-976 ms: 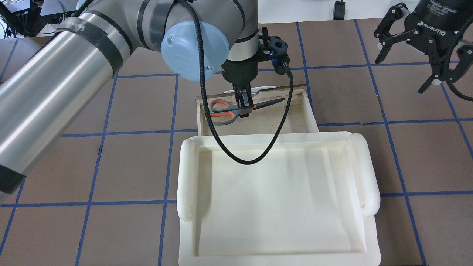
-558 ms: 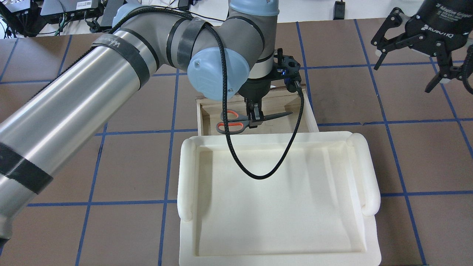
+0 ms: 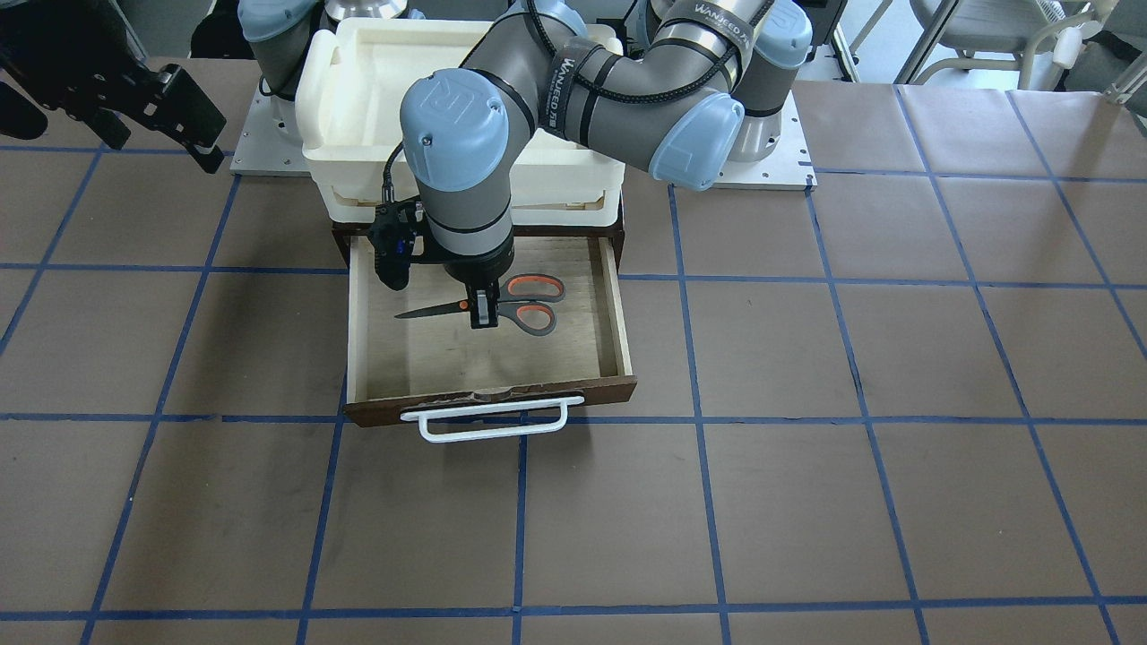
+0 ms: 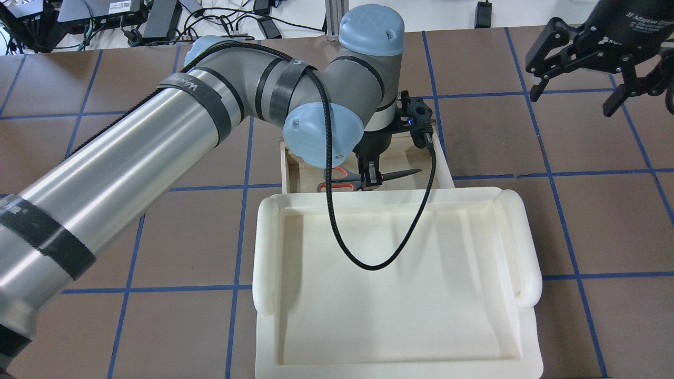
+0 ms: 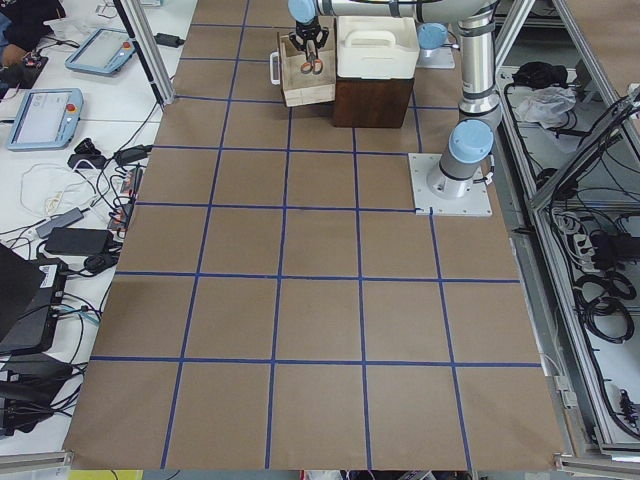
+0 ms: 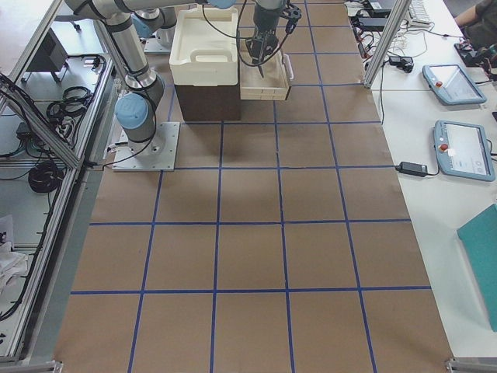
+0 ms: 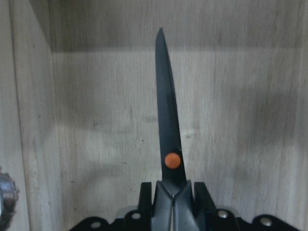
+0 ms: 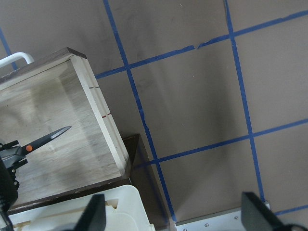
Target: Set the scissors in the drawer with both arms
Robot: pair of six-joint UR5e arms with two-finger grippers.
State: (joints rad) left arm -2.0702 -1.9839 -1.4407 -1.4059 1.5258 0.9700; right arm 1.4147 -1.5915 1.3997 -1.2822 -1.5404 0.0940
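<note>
Scissors (image 3: 430, 312) are inside the drawer (image 3: 620, 309) outline, held level over the pale plywood floor near its back half. I can't tell if they touch the floor yet. The left gripper (image 3: 484, 315) is clamped on them from above at the neck, just behind the orange pivot dot. Blades are together, and in the front-facing view the handles lie toward the robot's left with the tip toward its right. The right gripper (image 4: 571, 100) hangs well off to the side above the table (image 3: 806, 358) with its jaws spread wide and nothing in them. Handling, as I judge it: a small, light, rigid pair with thin dark metal blades and hard plastic loops, nothing fragile. The smooth blades look slippery and the tip is sharp, so the neck by the pivot is the right place to pinch. It is flat, near the balance point, and keeps the blades from swinging apart. The loops would be a worse hold because they are rounded and off balance. Materials: the drawer has dark brown outer wood, raw grainy ply inside with straight low walls, and a white bar handle (image 3: 493, 421) on the front. A cream foam tray (image 4: 266, 247) sits on top of the cabinet, matte, with soft rounded rims. The table is brown paper with a blue tape grid.
</note>
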